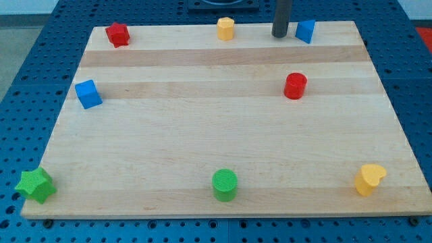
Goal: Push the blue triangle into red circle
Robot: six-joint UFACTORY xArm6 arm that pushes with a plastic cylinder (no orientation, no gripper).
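The blue triangle [306,30] sits near the view's top edge of the wooden board [223,142], right of centre. The red circle [295,86] stands below it, roughly a quarter of the board's depth toward the view's bottom. My tip [280,35] is at the top of the board, just to the left of the blue triangle with a small gap; the dark rod rises out of the view above it. The tip is above and slightly left of the red circle.
A red star-like block [117,34] and a yellow hexagon-like block [225,29] lie along the top edge. A blue cube [88,93] is at the left. A green star [36,185], a green circle [225,185] and a yellow heart [369,179] lie along the bottom.
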